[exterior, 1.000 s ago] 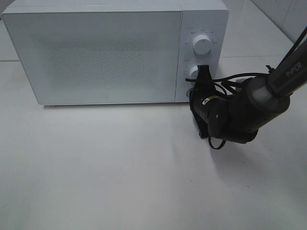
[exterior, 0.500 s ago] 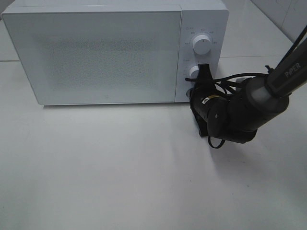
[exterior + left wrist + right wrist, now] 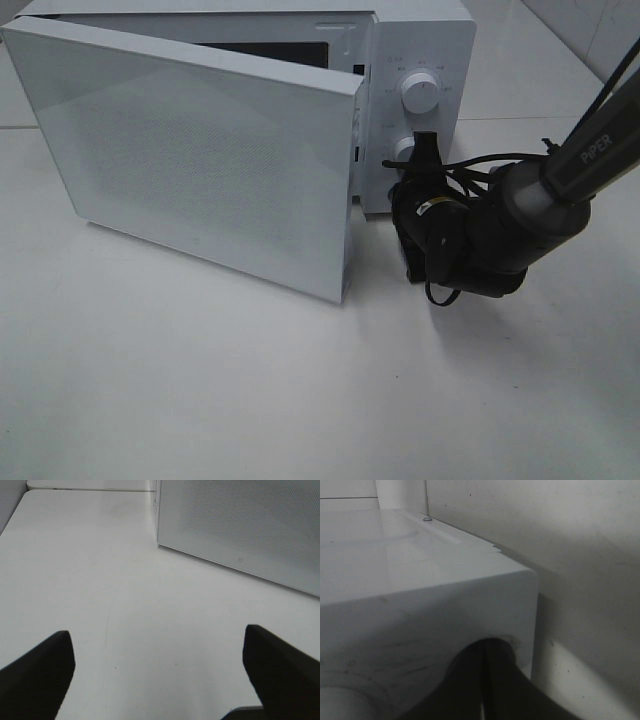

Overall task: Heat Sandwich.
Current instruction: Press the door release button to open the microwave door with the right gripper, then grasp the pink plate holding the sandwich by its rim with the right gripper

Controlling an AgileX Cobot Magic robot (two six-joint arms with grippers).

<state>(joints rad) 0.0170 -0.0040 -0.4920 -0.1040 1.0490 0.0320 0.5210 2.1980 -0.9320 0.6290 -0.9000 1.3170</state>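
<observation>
The microwave door (image 3: 200,150) is only partly open, so the clenched right tool (image 3: 425,152) or released left tool (image 3: 156,632) should swing it wide.

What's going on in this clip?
The right gripper, shut, sits at the lower end of the control panel of a white microwave. The microwave door stands partly open, swung out toward the camera. The left gripper hangs open above the table near the door. No sandwich is in view.
</observation>
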